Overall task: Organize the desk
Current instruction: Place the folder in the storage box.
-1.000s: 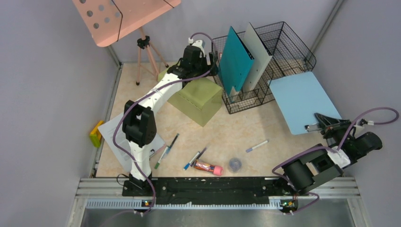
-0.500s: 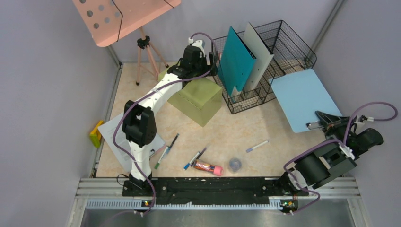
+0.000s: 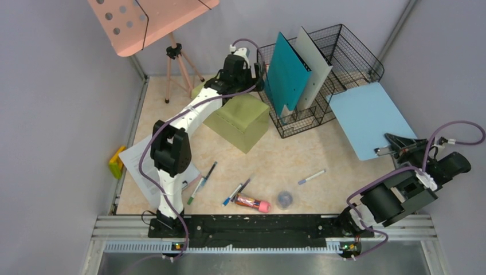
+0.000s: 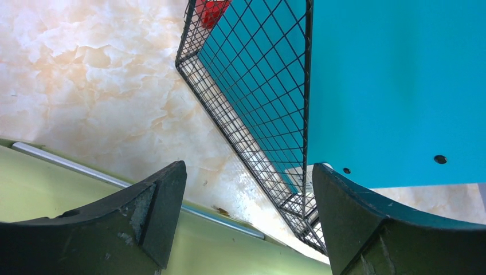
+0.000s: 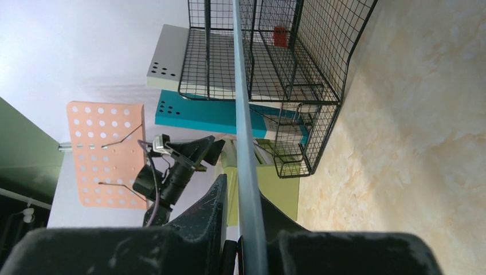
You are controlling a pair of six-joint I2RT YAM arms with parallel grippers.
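Desk (image 3: pixel 286 154): beige marble top between grey walls, ahead of both arm bases; pens (image 3: pixel 236 192) loose near its front. Right gripper (image 3: pixel 379 151): clamped on edge of blue board (image 3: pixel 367 114), at right. Left gripper (image 4: pixel 249 169): spread, empty, over green box (image 3: pixel 240 120) beside wire rack (image 3: pixel 344 51).

The surface (image 3: pixel 275 160) is beige with a marble pattern. At 1 o'clock, a black wire basket (image 3: pixel 351 44) holds a teal folder (image 3: pixel 285 74) and a pale grey folder (image 3: pixel 314 66). The board (image 3: pixel 369 117) at 3 o'clock is light blue. The box (image 3: pixel 240 120) is olive green, the perforated stand (image 3: pixel 149 20) salmon pink, and the tube (image 3: pixel 251 201) red with a pink cap.
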